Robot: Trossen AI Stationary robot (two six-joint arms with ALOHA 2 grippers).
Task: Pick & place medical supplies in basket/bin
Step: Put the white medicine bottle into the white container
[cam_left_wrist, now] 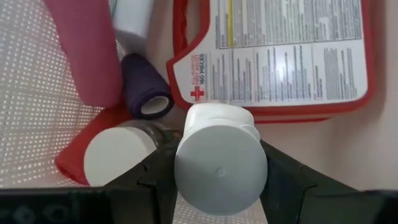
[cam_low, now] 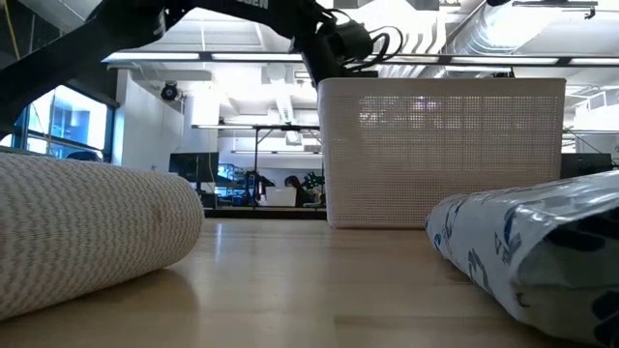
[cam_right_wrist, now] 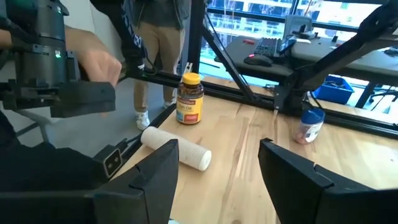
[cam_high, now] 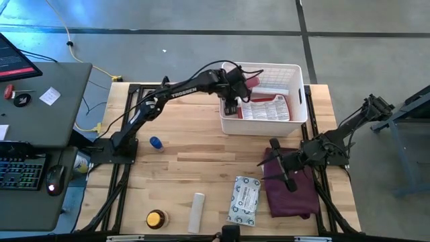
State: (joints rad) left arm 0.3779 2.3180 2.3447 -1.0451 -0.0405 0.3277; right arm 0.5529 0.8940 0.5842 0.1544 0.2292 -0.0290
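Landmark is the white basket. Left of it: blue-capped bottle, amber bottle, white roll. Left gripper inside, clamping a white bottle over the red first-aid case. Right gripper spread, holding nothing, over the maroon cloth in front.

Basket crowded around the left hand; mid-table open.

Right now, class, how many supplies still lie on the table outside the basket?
4: blue-capped bottle by the left arm's base, amber bottle, white roll and packet along the near edge. Cloth may hide more.
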